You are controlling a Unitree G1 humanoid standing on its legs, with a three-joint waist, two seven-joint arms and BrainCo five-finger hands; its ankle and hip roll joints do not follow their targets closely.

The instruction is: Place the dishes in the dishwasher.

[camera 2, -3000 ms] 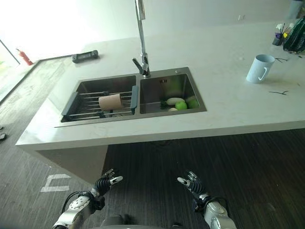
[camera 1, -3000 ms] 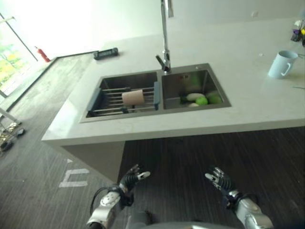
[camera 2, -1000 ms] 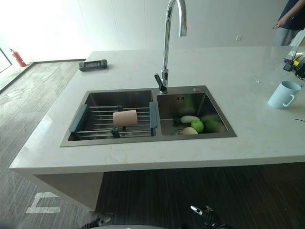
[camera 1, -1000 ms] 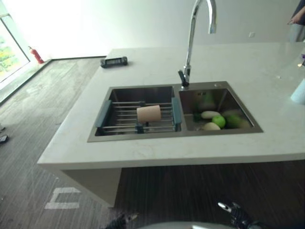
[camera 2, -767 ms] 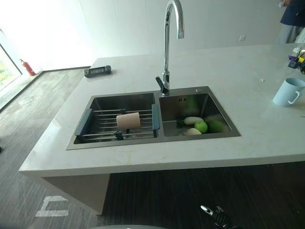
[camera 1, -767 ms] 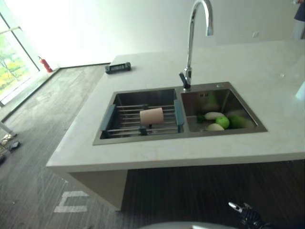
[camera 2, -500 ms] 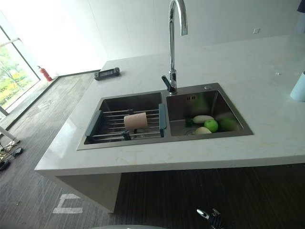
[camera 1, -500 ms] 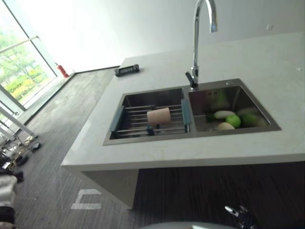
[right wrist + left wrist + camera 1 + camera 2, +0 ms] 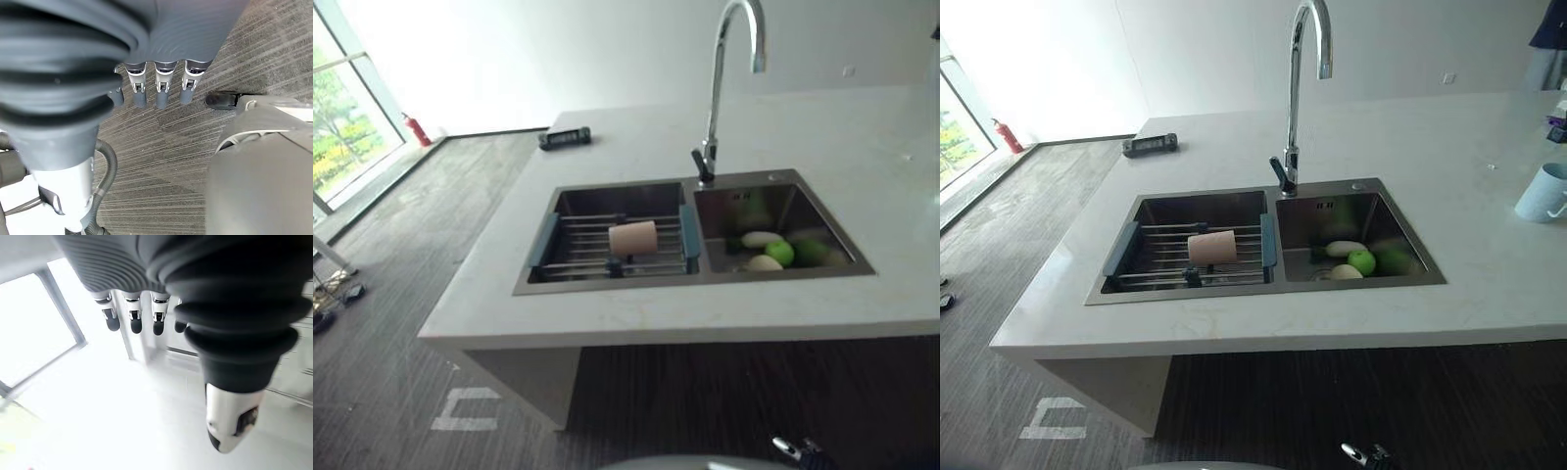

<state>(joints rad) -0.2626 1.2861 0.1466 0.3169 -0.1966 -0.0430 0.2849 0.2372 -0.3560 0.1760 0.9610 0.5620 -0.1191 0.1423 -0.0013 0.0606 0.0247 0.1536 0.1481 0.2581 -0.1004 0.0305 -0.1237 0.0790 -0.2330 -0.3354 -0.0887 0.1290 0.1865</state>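
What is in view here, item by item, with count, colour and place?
Counter: one, pale stone.
Sink: one, steel, two basins, set into the counter.
Tap: one, chrome, behind the divider.
Rack: one, wire with blue ends, across the left basin.
Cup: one, beige, on its side on the rack.
Fruit and vegetables: several, green and white, in the right basin.
Mug: one, light blue, on the counter, far right.
Device: one, dark, counter's far left corner.
Fire extinguisher: one, red, floor by the window.
Left hand: open, empty.
Right hand: open, empty, above the floor.

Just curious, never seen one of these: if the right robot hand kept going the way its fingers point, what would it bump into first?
Probably the dark floor: the right robot hand points its relaxed fingers down at it, with nothing between, though depth is hard to judge.
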